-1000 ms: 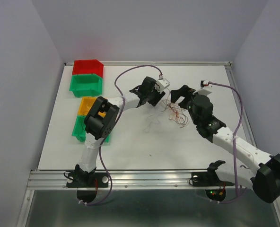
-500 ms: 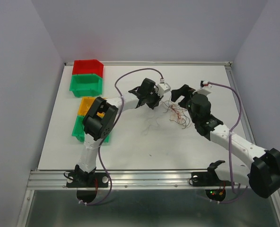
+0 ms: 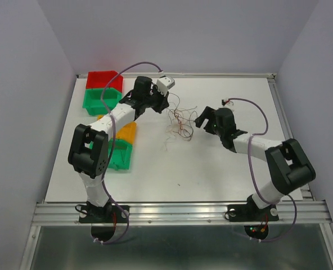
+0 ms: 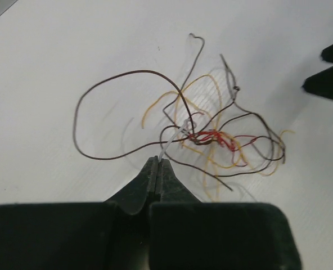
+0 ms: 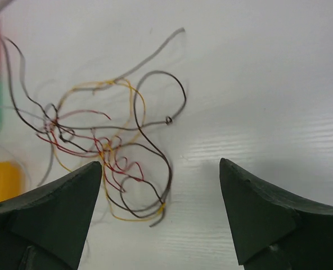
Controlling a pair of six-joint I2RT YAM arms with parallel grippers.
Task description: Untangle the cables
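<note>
The cables [image 3: 180, 121] form a small loose tangle of thin red, orange, dark and whitish-grey wires on the white table. In the left wrist view my left gripper [image 4: 158, 161] is shut on a whitish-grey strand [image 4: 172, 138] that leads into the tangle's red knot [image 4: 214, 138]. From above, the left gripper [image 3: 163, 107] sits just left of the tangle. My right gripper [image 3: 201, 121] stands open just right of it. Between its spread fingers in the right wrist view, the right gripper [image 5: 161, 169] holds nothing, and the cables [image 5: 107, 140] lie by its left finger.
Red [image 3: 104, 80] and green [image 3: 102, 100] bins stand at the back left. A yellow bin [image 3: 128, 130] and another green one [image 3: 118, 156] sit beside the left arm. A pale loose strand [image 3: 167, 143] lies in front of the tangle.
My left gripper has shut on the whitish-grey strand and swung left and back, dragging the tangle with it. The right arm has followed to the left, still open.
</note>
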